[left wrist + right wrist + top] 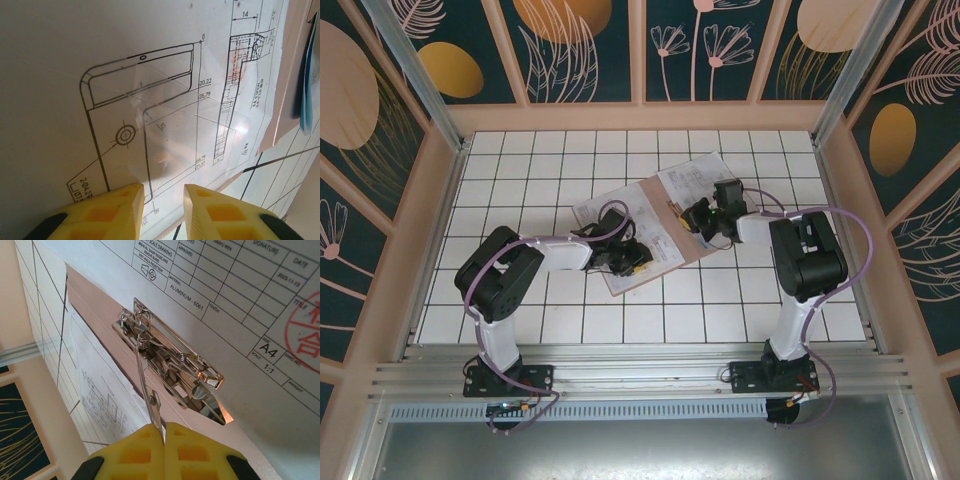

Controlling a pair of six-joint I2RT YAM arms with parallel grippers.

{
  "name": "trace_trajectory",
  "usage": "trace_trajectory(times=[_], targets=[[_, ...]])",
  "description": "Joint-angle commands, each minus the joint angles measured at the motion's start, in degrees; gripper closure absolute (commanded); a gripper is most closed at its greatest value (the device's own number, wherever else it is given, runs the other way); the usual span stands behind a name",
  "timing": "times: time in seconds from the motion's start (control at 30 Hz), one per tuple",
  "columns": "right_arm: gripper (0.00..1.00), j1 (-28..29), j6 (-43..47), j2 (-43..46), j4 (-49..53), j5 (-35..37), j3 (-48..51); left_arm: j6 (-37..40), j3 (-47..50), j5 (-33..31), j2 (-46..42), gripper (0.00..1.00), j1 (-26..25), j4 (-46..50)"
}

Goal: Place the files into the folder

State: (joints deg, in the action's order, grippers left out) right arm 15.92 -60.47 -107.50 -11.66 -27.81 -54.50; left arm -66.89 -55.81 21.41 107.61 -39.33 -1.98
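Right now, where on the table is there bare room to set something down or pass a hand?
Bare tiles run along the near strip of the table in front of the folder, and in the far left corner behind the sheets. The middle is crowded: the left gripper and the right gripper, shut on the clip, both sit over them.

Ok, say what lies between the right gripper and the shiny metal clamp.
A thin metal lever, pinched in the right gripper, reaching to the clamp; right wrist view.
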Motion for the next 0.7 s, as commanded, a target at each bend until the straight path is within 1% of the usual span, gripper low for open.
trace_trajectory(times=[0.0, 0.17, 0.33, 0.67], targets=[[1.0, -1.92, 2.28, -3.04, 11.59, 6.54, 3.45, -1.04, 2.56, -1.9, -0.12, 0.71, 0.31, 6.28], [1.0, -2.18, 4.25, -4.35, 13.68, 8.09, 2.98, -1.23, 3.03, -2.24, -0.61, 0.71, 0.36, 6.36], [1.0, -2.15, 6.08, -6.3, 18.54, 9.98, 0.88, -1.29, 3.23, -2.42, -0.87, 0.71, 0.32, 6.39], [1.0, -2.04, 6.56, -7.86, 25.29, 14.64, -2.32, -1.32, 3.34, -2.69, -0.86, 0.71, 0.4, 6.46]])
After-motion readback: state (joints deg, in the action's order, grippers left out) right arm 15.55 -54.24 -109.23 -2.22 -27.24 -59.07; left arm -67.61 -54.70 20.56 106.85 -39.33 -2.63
